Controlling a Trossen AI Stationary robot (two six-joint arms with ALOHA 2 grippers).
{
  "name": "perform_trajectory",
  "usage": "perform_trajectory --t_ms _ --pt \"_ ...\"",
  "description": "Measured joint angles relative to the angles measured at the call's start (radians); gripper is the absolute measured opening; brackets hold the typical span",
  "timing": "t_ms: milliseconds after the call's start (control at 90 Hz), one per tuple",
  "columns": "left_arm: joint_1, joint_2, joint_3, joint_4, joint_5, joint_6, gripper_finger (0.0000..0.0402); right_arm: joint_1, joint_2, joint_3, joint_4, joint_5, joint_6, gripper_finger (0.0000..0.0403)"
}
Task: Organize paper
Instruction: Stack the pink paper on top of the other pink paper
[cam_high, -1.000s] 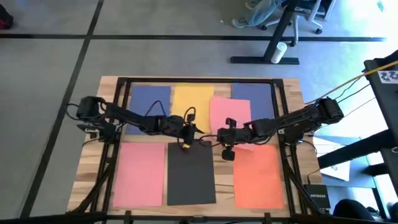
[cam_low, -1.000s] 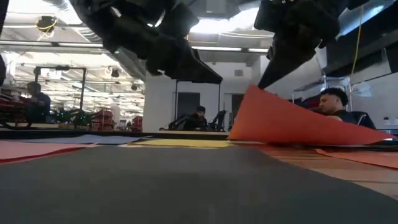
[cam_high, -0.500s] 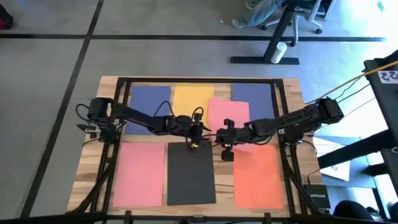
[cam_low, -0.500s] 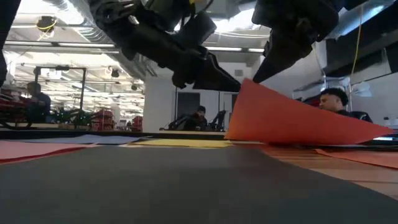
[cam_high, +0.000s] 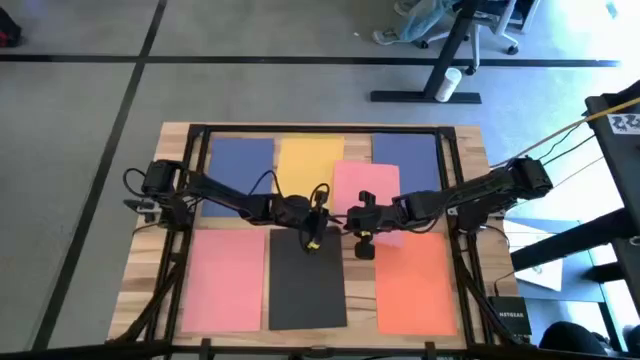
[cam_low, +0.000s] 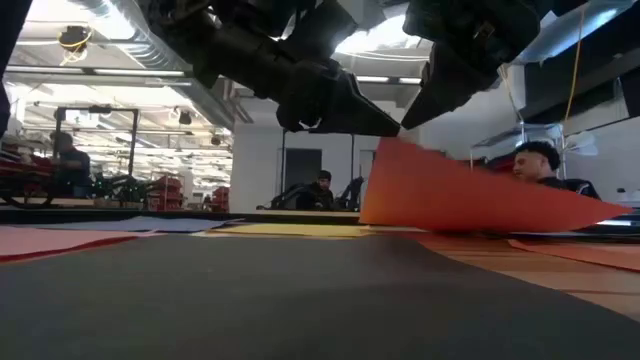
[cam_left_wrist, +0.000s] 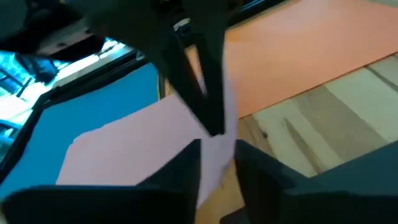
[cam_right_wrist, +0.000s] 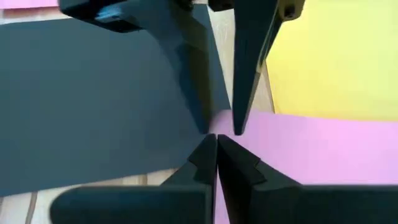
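Right gripper (cam_high: 352, 222) pinches the pink sheet (cam_high: 366, 190) at its corner, centre frame, left gripper (cam_high: 322, 222) spread beside it — light, floppy paper, best taken by an edge.

- The scene is evenly and brightly lit from overhead; ceiling strip lights (cam_low: 130, 72) are blown out behind the arms, which are rendered as silhouettes.
- Soft shadows are cast beneath the grippers.
- Nearby fingers (cam_right_wrist: 193, 62) are blurred in both wrist views.
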Motion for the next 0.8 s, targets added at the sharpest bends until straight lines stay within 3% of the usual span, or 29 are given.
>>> perform_trajectory --t_ms 144,411,567,800 --pt "0.018 0.0 0.0 -0.003 -0.009 -0.022 0.0003 0.0 0.0 0.0 0.01 0.0 0.0 0.0" --pt "0.013 0.0 0.0 -0.084 -0.007 -0.003 0.0006 0.0 0.017 0.0 -0.038 -0.019 0.006 0.0009" --pt "0.004 0.0 -0.001 -0.176 -0.008 -0.049 0.0034 0.009 0.102 -0.002 -0.072 -0.064 0.039 0.0059" --pt "-0.019 0.0 -0.002 -0.232 -0.007 -0.149 0.008 0.05 0.209 -0.002 -0.01 0.017 0.047 0.0133"
